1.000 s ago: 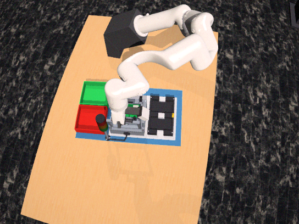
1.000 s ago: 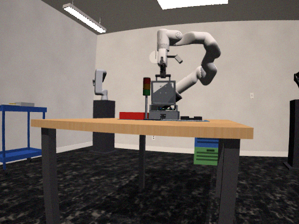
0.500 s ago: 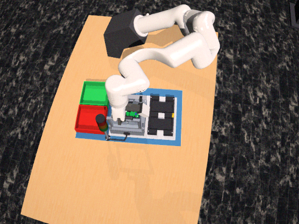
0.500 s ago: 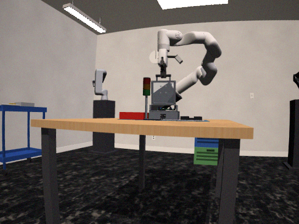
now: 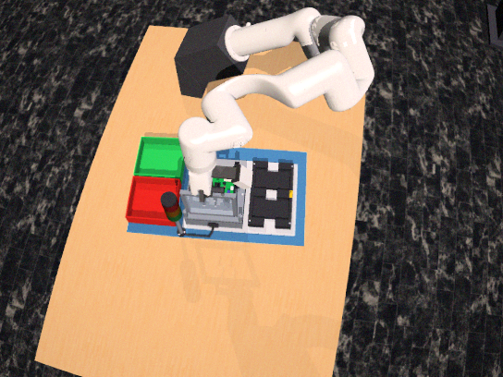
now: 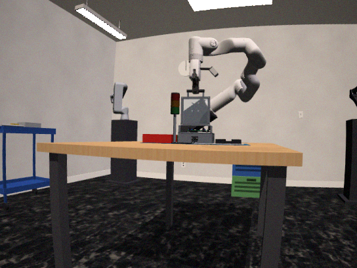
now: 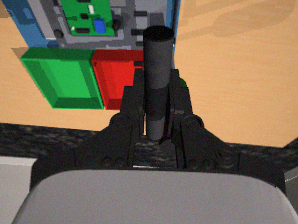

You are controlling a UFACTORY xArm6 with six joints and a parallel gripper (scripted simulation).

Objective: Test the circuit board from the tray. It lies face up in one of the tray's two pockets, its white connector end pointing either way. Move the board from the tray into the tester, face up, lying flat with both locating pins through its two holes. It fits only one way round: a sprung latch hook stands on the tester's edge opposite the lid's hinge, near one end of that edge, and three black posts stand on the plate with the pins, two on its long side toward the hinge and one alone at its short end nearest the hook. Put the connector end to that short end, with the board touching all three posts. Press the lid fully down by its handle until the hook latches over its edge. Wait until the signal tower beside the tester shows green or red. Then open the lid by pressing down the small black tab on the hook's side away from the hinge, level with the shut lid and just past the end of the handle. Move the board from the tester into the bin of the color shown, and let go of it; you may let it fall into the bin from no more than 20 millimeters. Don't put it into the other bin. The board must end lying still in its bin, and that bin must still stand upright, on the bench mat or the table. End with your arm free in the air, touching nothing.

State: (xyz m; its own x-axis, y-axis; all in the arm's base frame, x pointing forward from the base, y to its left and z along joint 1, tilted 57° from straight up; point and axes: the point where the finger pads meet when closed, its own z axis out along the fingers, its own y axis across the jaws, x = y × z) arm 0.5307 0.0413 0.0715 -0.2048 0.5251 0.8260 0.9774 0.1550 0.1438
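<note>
My gripper (image 7: 156,84) is shut on the dark round handle (image 7: 158,60) of the tester's lid. The lid (image 6: 195,110) stands raised, close to upright, with the gripper (image 6: 195,86) at its top edge. The green circuit board (image 7: 87,17) lies face up on the tester's plate below the lid; it also shows in the top view (image 5: 223,187). The tester (image 5: 214,209) stands between the bins and the tray. The signal tower (image 6: 175,103) beside the tester shows no bright light that I can make out.
The green bin (image 5: 159,157) and the red bin (image 5: 150,200) stand side by side left of the tester, both empty. The black tray (image 5: 272,194) is to the right on the blue mat, its pockets empty. A cable runs along the tester's front.
</note>
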